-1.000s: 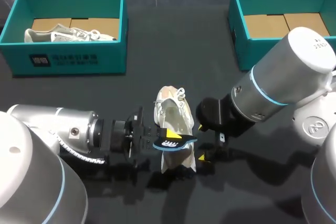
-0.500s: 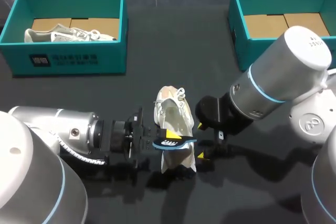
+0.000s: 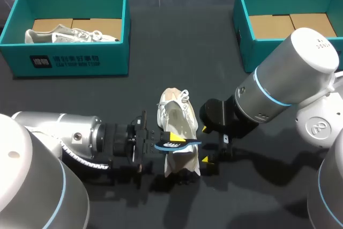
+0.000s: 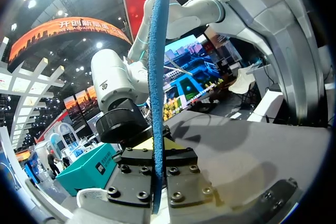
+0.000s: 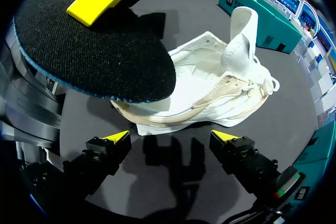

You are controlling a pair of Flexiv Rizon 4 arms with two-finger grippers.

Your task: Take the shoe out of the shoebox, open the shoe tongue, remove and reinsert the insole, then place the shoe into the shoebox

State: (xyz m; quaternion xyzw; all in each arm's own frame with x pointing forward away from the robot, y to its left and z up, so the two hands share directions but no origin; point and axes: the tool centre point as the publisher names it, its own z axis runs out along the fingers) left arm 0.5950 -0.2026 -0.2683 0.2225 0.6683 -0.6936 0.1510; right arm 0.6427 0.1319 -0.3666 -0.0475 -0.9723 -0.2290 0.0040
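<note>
A white shoe (image 3: 177, 124) lies on the dark table at the middle, its tongue (image 5: 239, 35) pulled up. My left gripper (image 3: 153, 146) is shut on the heel end of a blue-edged black insole (image 3: 177, 144) and holds it over the shoe's rear. In the left wrist view the insole (image 4: 156, 77) stands edge-on between the fingers of that gripper (image 4: 156, 148). My right gripper (image 3: 205, 144) is open at the shoe's right side. In the right wrist view its yellow tips (image 5: 172, 137) straddle bare table, with the shoe (image 5: 210, 98) just ahead and the insole (image 5: 94, 51) above.
A teal shoebox (image 3: 72, 60) at the back left holds another pale shoe (image 3: 69, 36). A second teal box (image 3: 244, 30) with a cardboard floor stands at the back right. Dark table lies between the boxes and the shoe.
The left gripper has turned the insole slightly, so less of its printed face shows from above. The right arm's upper part has shifted a little. The shoe has stayed put.
</note>
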